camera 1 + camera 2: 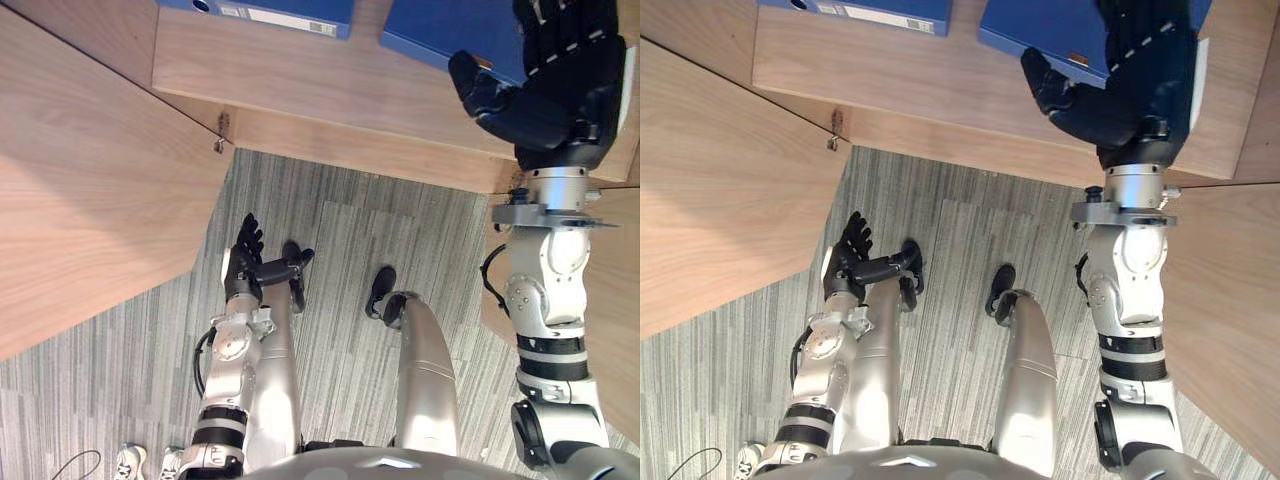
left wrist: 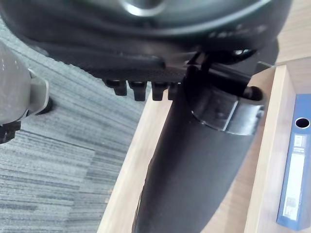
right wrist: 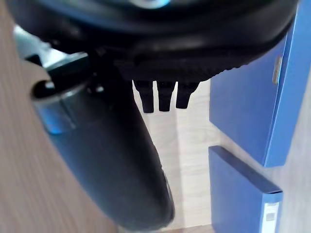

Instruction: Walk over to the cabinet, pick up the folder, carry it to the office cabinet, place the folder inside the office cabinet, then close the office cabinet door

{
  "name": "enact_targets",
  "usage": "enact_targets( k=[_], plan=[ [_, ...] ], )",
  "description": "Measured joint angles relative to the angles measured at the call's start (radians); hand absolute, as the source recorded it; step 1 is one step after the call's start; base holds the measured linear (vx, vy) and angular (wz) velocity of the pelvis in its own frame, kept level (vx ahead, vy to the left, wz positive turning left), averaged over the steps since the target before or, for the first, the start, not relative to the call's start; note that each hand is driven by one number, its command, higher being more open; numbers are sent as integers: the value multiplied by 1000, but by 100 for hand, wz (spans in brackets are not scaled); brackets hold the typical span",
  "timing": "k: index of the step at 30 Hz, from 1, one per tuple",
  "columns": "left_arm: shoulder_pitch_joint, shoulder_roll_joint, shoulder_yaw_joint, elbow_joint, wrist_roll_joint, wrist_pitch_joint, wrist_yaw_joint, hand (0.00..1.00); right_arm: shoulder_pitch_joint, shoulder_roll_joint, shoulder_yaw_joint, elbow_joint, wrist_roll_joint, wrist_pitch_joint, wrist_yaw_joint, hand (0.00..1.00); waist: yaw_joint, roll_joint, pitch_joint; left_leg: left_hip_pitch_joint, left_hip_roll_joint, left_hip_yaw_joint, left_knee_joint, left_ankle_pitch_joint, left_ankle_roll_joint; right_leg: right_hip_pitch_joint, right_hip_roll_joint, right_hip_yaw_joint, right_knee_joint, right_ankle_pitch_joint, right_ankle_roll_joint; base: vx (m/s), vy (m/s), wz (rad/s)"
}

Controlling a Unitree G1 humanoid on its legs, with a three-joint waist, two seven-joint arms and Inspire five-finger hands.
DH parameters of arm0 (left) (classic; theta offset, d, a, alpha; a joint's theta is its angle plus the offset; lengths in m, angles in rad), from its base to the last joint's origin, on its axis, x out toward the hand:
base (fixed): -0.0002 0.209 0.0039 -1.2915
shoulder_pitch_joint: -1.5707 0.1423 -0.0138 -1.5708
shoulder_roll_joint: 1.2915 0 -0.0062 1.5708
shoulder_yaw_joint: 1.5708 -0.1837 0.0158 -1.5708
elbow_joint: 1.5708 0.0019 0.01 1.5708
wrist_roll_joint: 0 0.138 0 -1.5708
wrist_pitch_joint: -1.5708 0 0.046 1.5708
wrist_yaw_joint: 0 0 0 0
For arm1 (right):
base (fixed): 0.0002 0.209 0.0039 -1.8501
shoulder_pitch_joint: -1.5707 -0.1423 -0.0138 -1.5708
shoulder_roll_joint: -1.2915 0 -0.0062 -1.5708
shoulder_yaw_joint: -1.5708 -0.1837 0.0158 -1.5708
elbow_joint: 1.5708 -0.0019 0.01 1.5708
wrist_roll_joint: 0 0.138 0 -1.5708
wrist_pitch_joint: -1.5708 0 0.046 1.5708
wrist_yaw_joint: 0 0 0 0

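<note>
Right hand [image 1: 560, 85]: raised to shelf [image 1: 300, 80], fingers straight, thumb spread, gripping nothing. Sits over near edge of folder [image 1: 435, 35]; touching or just above, can't tell. Prob. poised to take or nudge it.
Left hand [image 1: 248, 262]: hangs low over carpet [image 1: 350, 225], fingers relaxed, empty; idle, likely kept clear.
Folders, blue, qty 2: apart on same shelf, second folder [image 1: 270, 12] further left.
Cabinet doors [image 1: 90, 180], qty 2: swung open for access, closing not yet done.
</note>
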Motion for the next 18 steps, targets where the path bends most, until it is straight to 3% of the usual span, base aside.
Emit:
enact_targets(
  k=[11, 18],
  plan=[
    [-49, -14, 0, 53, 56, 0, 54, 100, -9, -11, 139, 89, -512, 76, -105, 0, 10, 0, 0, -6, -2, 2, -1, -3, 1, -1, -5, -4, -4, 0, 0, 0, 0, 0],
    [-71, -9, -1, 87, 56, 1, 93, 100, -72, -15, 139, 182, -607, 132, -180, 0, 10, 0, 0, -37, -7, -2, -6, 6, 9, -25, -8, -13, -6, 1, 2, 13, 15, 3]
  ],
)
